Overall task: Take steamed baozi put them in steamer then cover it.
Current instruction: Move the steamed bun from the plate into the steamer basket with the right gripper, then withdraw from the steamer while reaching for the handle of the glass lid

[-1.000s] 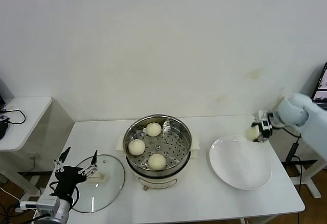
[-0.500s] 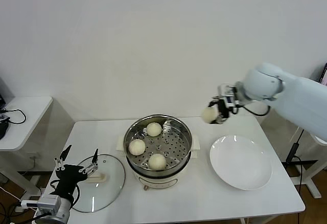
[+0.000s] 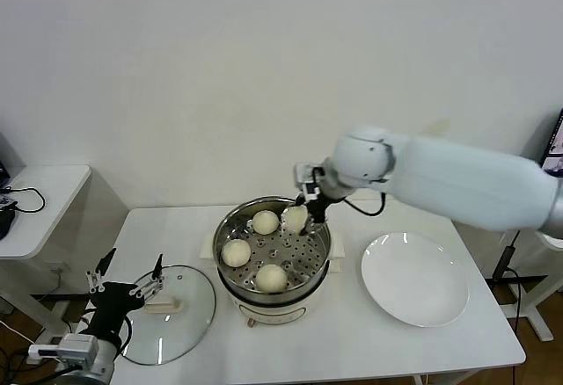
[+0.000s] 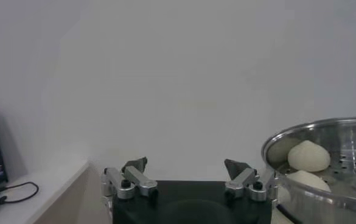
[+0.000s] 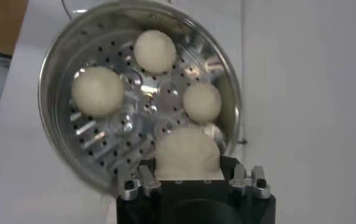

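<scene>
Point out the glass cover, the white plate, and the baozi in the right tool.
cover [image 3: 186, 316], head view, glass pane.
plate [image 3: 414, 279], head view, bare centre.
held baozi [image 5: 187, 153], right wrist view, top surface.

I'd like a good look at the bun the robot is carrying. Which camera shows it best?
The right wrist view: the carried bun fills the foreground in the right gripper, above the steamer. The head view shows it small. The left wrist view misses it.

Three cream baozi [image 3: 265, 222] sit in the open steel steamer [image 3: 230, 227].
</scene>
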Controlling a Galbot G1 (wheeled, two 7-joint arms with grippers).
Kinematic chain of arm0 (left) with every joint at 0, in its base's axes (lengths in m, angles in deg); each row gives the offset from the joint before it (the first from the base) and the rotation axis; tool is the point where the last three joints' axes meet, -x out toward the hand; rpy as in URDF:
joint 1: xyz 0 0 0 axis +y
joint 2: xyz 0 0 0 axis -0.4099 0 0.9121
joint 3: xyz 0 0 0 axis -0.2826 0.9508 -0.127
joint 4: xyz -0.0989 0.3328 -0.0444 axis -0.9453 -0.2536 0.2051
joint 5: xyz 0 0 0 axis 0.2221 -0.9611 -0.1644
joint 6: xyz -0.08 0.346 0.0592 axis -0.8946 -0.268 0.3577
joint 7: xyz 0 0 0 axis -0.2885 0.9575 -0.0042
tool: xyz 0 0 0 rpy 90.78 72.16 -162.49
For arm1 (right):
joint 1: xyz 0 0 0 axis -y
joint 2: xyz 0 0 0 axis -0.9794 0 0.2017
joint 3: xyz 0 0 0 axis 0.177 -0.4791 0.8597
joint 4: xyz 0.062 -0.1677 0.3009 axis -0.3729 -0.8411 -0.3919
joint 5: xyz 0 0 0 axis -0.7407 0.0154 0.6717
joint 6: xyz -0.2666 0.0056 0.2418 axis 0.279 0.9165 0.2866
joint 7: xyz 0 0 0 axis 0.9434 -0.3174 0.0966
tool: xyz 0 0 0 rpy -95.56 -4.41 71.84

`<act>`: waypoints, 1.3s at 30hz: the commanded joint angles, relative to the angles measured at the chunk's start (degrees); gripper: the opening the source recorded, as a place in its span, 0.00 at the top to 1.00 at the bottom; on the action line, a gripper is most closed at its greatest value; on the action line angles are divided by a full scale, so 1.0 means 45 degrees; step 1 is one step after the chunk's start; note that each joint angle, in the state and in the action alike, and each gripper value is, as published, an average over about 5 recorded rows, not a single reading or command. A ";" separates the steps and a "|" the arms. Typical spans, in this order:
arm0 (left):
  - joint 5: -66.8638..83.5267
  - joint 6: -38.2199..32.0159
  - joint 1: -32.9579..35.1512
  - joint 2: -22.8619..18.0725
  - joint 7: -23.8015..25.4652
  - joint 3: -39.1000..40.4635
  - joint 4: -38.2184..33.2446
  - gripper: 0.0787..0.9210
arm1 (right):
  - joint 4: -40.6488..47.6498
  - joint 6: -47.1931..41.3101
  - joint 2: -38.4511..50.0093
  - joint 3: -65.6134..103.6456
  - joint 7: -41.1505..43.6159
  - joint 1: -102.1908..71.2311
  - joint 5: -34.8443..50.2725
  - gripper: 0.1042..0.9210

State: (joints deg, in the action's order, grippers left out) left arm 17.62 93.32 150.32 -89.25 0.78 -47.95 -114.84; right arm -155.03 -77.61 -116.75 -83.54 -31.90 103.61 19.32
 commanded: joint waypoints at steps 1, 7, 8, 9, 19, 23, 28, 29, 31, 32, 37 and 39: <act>0.0016 0.0032 0.0050 0.0040 0.0009 -0.0125 -0.0048 0.12 | 0.0952 -0.0740 -0.1456 -0.0677 -0.0809 -0.1105 0.0113 0.33; 0.0015 0.0043 0.0090 0.0061 0.0016 -0.0136 -0.0049 0.12 | 0.1012 -0.0810 -0.1220 -0.0671 -0.0939 -0.1612 -0.0374 0.33; 0.0014 0.0046 0.0081 0.0053 0.0016 -0.0133 -0.0054 0.12 | 0.1021 -0.0811 -0.1202 -0.0645 -0.0960 -0.1685 -0.0401 0.33; 0.0014 0.0048 0.0073 0.0049 0.0016 -0.0128 -0.0058 0.12 | 0.1032 -0.0810 -0.1197 -0.0616 -0.0976 -0.1746 -0.0437 0.33; 0.0011 0.0050 0.0087 0.0043 0.0021 -0.0122 -0.0066 0.12 | 0.1363 -0.0817 -0.1350 -0.0337 -0.1081 -0.1954 -0.0582 0.33; 0.0017 0.0052 0.0081 0.0032 0.0021 -0.0131 -0.0087 0.12 | 0.1377 -0.0820 -0.1329 -0.0245 -0.1119 -0.1979 -0.0630 0.32; 0.0012 0.0053 0.0096 -0.0010 0.0019 -0.0116 -0.0121 0.12 | 0.1166 -0.0830 -0.1169 -0.0094 -0.1151 -0.1937 -0.0595 0.29; 0.0010 0.0052 0.0101 -0.0015 0.0018 -0.0113 -0.0124 0.12 | 0.1117 -0.0833 -0.1118 -0.0012 -0.1161 -0.1914 -0.0596 0.26; 0.0009 0.0052 0.0106 -0.0019 0.0017 -0.0114 -0.0132 0.12 | 0.1058 -0.0832 -0.1017 0.0159 -0.1168 -0.1841 -0.0597 0.20; 0.0009 0.0052 0.0108 -0.0023 0.0018 -0.0116 -0.0141 0.12 | 0.1026 -0.0831 -0.0950 0.0263 -0.1159 -0.1784 -0.0587 0.18; 0.0018 0.0064 0.0109 -0.0052 0.0022 -0.0114 -0.0200 0.12 | 0.0606 -0.0831 -0.0407 0.0923 -0.1199 -0.1562 -0.0372 0.12; 0.0026 0.0068 0.0109 -0.0062 0.0021 -0.0107 -0.0206 0.12 | 0.0218 -0.0833 -0.0045 0.1397 -0.1339 -0.1571 -0.0205 0.12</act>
State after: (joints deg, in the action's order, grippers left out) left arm 17.72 93.58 150.78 -89.53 0.86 -48.46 -115.75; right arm -151.01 -81.25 -120.32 -82.17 -37.19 96.14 17.35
